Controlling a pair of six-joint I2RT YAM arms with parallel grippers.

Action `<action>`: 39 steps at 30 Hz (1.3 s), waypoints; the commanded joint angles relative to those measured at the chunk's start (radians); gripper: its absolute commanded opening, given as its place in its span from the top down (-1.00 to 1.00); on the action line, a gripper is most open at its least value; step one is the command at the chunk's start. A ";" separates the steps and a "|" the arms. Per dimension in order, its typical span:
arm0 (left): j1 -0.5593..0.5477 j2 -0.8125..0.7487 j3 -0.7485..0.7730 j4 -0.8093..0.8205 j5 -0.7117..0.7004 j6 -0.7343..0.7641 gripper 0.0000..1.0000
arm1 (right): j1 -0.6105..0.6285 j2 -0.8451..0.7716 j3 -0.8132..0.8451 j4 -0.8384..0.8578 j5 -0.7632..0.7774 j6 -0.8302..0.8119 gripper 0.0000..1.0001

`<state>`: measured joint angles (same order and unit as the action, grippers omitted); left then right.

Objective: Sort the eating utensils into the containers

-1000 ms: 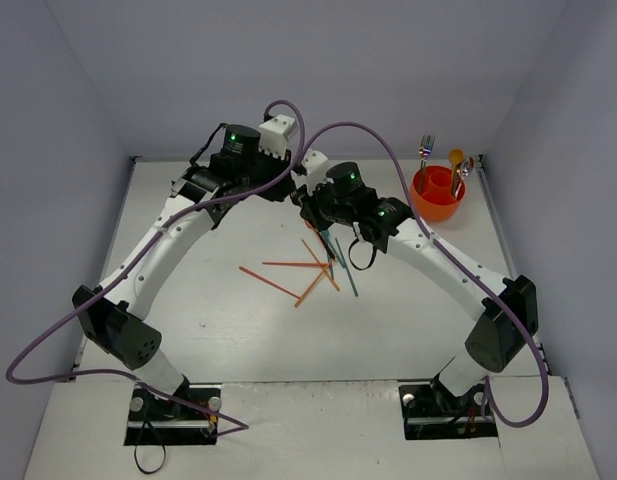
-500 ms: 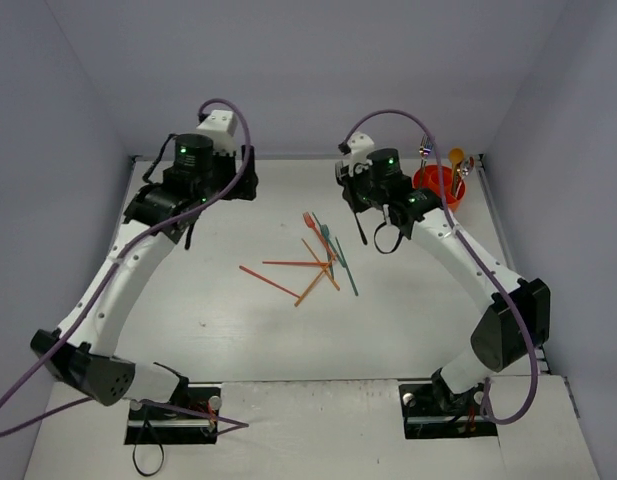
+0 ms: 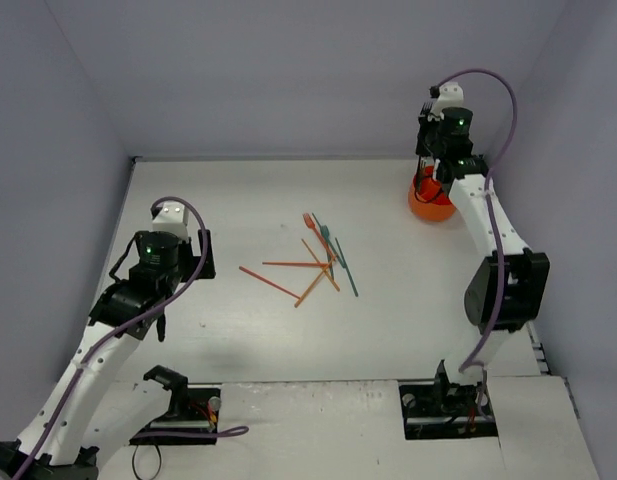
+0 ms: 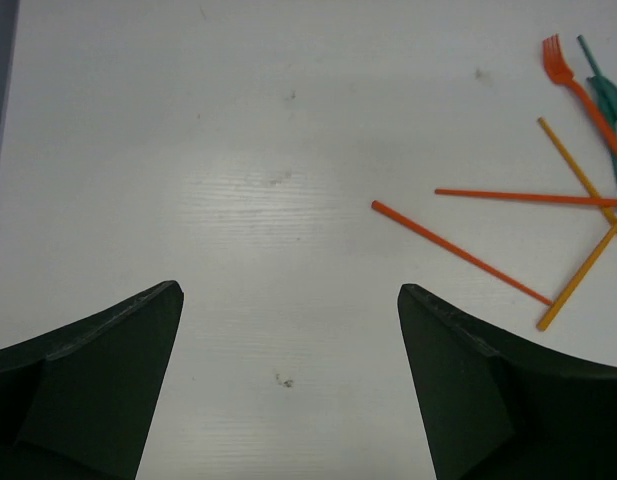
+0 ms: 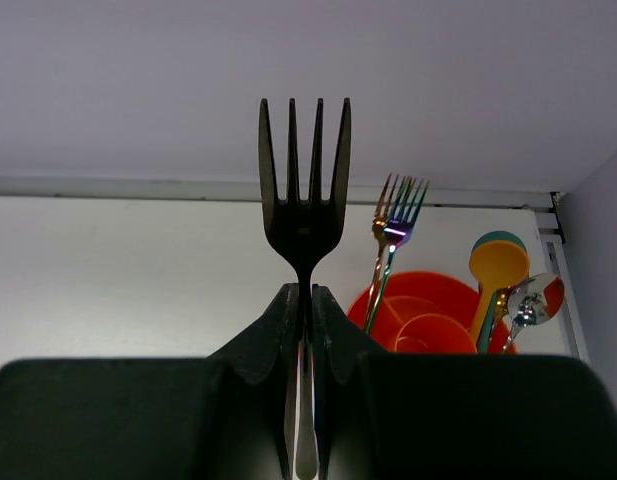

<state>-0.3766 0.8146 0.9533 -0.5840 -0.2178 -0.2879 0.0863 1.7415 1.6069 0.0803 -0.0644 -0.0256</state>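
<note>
My right gripper (image 5: 308, 290) is shut on the neck of a dark fork (image 5: 303, 200), tines up. It hangs at the back right (image 3: 428, 172), just over the orange container (image 3: 431, 207) (image 5: 428, 310). An iridescent fork (image 5: 393, 230), a yellow spoon (image 5: 496, 265) and a shiny spoon (image 5: 533, 300) stand in that container. Loose utensils lie mid-table: an orange fork (image 3: 310, 222) (image 4: 568, 80), teal pieces (image 3: 330, 240) and orange sticks (image 3: 270, 283) (image 4: 458, 250). My left gripper (image 4: 288, 290) (image 3: 201, 255) is open over bare table, left of the pile, holding nothing.
The white table (image 3: 238, 340) is boxed in by grey walls; its back edge (image 5: 138, 187) runs just behind the container. The right arm's links (image 3: 503, 290) stand along the right side. A purple cable (image 3: 483, 75) loops above the right wrist.
The two grippers were together over the pile. The left one has opened and pulled back to the near left. The right one has carried the fork to the back right, above the container.
</note>
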 commanded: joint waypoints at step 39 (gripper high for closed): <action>0.007 -0.072 -0.120 0.046 -0.140 -0.011 -0.74 | -0.082 0.280 -0.089 0.447 0.198 0.118 0.77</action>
<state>-0.3756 0.7380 0.8200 -0.5934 -0.3561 -0.3000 0.0116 2.0277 1.5168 0.4277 0.1067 0.0760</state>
